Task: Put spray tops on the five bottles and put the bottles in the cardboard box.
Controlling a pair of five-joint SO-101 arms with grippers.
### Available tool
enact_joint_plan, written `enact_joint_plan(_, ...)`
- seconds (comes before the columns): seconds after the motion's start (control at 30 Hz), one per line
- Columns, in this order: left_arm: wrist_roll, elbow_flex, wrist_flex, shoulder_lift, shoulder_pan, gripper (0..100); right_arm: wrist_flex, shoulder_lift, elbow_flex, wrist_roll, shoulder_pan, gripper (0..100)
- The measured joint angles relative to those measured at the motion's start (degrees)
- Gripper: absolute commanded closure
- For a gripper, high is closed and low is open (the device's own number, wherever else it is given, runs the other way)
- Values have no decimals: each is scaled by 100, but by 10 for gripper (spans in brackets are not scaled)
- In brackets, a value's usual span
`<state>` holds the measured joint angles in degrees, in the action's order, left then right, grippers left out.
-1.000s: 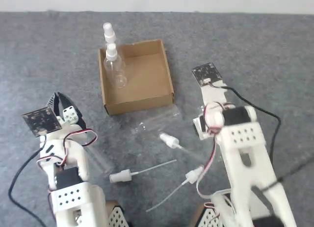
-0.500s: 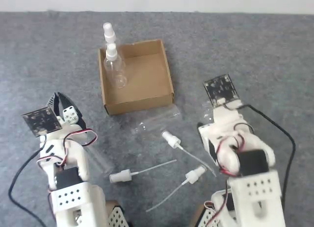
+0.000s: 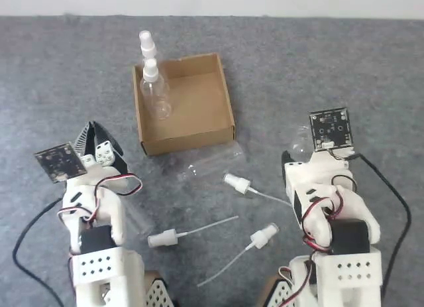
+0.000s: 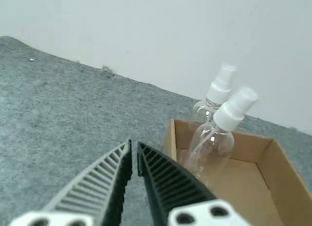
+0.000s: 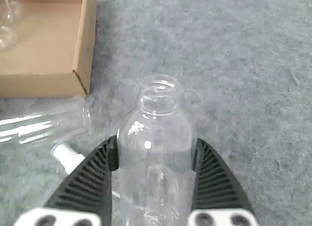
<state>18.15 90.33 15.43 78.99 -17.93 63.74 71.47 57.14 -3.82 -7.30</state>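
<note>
Right gripper (image 5: 155,144): jaws grasping uncapped bottle (image 5: 156,121) by its body, neck free, probably for a spray top (image 3: 237,183). Left gripper (image 4: 133,147): jaws closed on nothing, lower left.

Grey carpet (image 3: 66,75) surface; plain white wall (image 4: 146,30) behind.

the right gripper (image 5: 155,160) clamps an uncapped clear bottle (image 5: 155,143); beyond lie the cardboard box (image 5: 83,45), another bottle (image 5: 39,126) and a spray top (image 5: 68,155).
</note>
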Motion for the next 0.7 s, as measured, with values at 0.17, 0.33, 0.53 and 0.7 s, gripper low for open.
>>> enact_joint_plan(0.17,220,-352,677,0,352,985,-18,0,0,35,18,952)
enact_joint_plan(0.33,404,-835,1389,0,545,987,-18,0,18,53,18,952)
enact_joint_plan(0.53,809,-1486,2127,0,554,987,-18,9,79,53,387,952)
enact_joint_plan(0.7,818,-1574,2119,0,677,987,-18,44,79,53,448,952)
